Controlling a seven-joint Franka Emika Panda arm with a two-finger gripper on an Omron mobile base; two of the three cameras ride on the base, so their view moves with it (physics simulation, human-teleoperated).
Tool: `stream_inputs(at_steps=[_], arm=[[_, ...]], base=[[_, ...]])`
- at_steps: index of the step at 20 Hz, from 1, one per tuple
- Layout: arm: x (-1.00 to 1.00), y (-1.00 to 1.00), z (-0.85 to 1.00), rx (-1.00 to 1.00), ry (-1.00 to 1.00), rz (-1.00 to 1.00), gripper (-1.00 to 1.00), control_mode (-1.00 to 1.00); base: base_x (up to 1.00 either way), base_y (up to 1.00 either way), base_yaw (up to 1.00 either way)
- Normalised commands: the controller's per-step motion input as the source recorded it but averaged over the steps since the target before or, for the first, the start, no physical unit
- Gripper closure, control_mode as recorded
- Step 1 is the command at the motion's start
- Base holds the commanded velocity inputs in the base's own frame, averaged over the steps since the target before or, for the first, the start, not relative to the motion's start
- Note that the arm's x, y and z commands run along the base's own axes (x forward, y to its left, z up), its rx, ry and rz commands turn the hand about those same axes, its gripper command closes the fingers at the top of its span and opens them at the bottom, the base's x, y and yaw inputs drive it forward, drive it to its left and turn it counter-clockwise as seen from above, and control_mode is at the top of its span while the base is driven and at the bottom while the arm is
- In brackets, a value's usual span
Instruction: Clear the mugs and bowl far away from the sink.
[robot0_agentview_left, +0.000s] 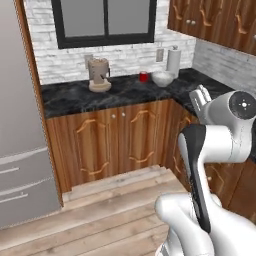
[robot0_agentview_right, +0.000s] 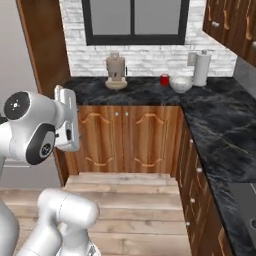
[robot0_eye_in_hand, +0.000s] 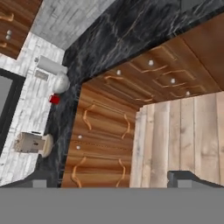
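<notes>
A glossy red mug (robot0_agentview_left: 144, 76) stands at the back of the black counter (robot0_agentview_left: 120, 92), just left of a white bowl (robot0_agentview_left: 162, 78). From the right base view the same red mug (robot0_agentview_right: 164, 79) and bowl (robot0_agentview_right: 180, 83) sit near the corner. My gripper (robot0_agentview_left: 201, 95) is raised in the air well in front of the counter, far from both. In the hand view the gripper (robot0_eye_in_hand: 111, 179) is open with nothing between its wide-set tips, and the mug (robot0_eye_in_hand: 54, 99) and bowl (robot0_eye_in_hand: 61, 83) lie far off. A grey recess (robot0_agentview_right: 245, 207) in the right counter run may be the sink; I cannot tell.
A tan coffee machine (robot0_agentview_left: 99, 75) stands on the counter left of the mug. A paper towel roll (robot0_agentview_left: 173, 61) stands behind the bowl. A tall grey fridge (robot0_agentview_left: 20, 125) fills the left side. Wooden cabinets (robot0_agentview_left: 125, 137) run under the counter, above a plank floor (robot0_agentview_left: 100, 215).
</notes>
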Motion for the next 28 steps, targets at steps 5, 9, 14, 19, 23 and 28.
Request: stream_inputs(at_steps=[5, 9, 14, 19, 23, 28], arm=[[0.0, 0.0, 0.0, 0.0, 0.0, 0.0, -1.0, 1.0], [0.0, 0.0, 0.0, 0.0, 0.0, 0.0, -1.0, 1.0], [0.0, 0.0, 0.0, 0.0, 0.0, 0.0, -1.0, 1.0], [0.0, 0.0, 0.0, 0.0, 0.0, 0.0, -1.0, 1.0], [0.0, 0.0, 0.0, 0.0, 0.0, 0.0, -1.0, 1.0], [0.0, 0.0, 0.0, 0.0, 0.0, 0.0, -1.0, 1.0]], base=[[-1.0, -0.26, 0.06], [-1.0, -0.1, 0.06], [-1.0, -0.26, 0.09], [-1.0, -0.42, 0.1], [-1.0, -0.36, 0.09], [-1.0, -0.39, 0.09]])
